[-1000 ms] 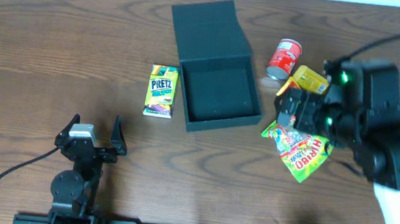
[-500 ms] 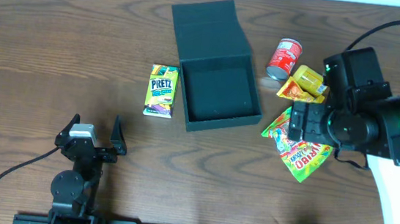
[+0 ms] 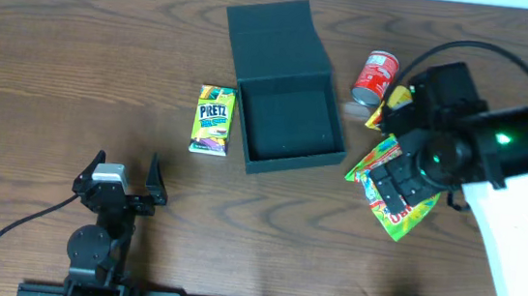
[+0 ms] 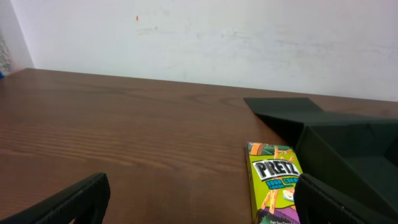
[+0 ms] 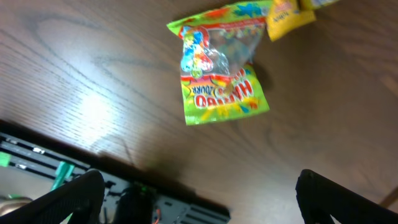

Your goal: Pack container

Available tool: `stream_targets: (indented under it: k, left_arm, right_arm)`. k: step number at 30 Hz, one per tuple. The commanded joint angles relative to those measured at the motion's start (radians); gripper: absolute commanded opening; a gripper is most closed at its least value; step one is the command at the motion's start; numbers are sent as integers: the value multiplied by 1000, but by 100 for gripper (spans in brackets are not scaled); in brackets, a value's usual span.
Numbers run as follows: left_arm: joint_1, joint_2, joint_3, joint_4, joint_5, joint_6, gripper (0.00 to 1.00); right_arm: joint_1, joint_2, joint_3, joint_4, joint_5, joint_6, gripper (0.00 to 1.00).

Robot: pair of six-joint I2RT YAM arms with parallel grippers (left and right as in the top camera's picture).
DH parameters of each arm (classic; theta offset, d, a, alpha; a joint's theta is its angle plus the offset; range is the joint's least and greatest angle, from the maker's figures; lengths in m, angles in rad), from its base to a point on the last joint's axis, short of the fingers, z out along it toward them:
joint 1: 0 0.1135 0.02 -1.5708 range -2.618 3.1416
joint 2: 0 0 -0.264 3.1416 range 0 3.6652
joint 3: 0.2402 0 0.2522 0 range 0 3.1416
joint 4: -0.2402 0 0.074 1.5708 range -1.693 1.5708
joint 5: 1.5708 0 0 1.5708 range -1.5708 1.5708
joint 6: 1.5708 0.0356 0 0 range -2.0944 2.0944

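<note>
The container (image 3: 291,121) is a dark square box lying open in the middle of the table, its flap lid (image 3: 275,34) folded back on the far side. In the left wrist view the container (image 4: 348,149) shows at the right. My left gripper (image 3: 126,179) rests open near the front edge, with nothing between its fingers (image 4: 68,202). My right gripper (image 5: 199,202) is open and empty above the table. In its view a green gummy bag (image 5: 219,68) lies ahead. From overhead, the right arm (image 3: 458,147) hangs over that gummy bag (image 3: 399,212).
A yellow-green Pretz box (image 3: 213,119) lies just left of the container. A red can (image 3: 377,75) and a yellow snack pack (image 3: 400,95) sit right of the lid, the pack partly under the arm. The table's front edge with a black rail (image 5: 74,168) shows in the right wrist view.
The right arm has swung toward the front edge and turned, now covering more of the gummy bag and the yellow pack. The left arm has not moved.
</note>
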Motion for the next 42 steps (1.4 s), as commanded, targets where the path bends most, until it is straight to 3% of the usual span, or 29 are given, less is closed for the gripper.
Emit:
stream_targets:
  k: [1, 5, 9, 13, 21, 23, 28, 35, 42]
  left_arm:
    - [4, -6, -14, -54, -8, 6, 95]
    - [4, -6, -14, -54, -8, 6, 95]
    - [4, -6, -14, -54, -8, 6, 95]
    - [4, -6, -14, -54, -8, 6, 95]
    - [4, -6, -14, -54, -7, 6, 95]
    - [4, -6, -14, -54, -8, 6, 95]
    - [4, -6, -14, -54, -8, 6, 95]
    - [4, -6, -14, -54, -8, 6, 95]
    - [4, -6, -14, -54, -8, 6, 95]
  right_arm:
    - [9, 5, -68, 29, -19, -90, 99]
    - [9, 6, -193, 79, -17, 21, 99]
    - [10, 5, -296, 205, -18, 255, 99]
    - [10, 5, -321, 288, -31, 344, 99]
    - [-32, 3, -321, 461, -544, 503, 99]
    - [-64, 0, -321, 496, -560, 680, 99]
    - [-162, -48, -357, 488, -345, 1310, 99]
    - [-233, -126, -457, 486, -274, 1747, 99]
    - [-321, -204, -704, 539, -245, 2255, 99]
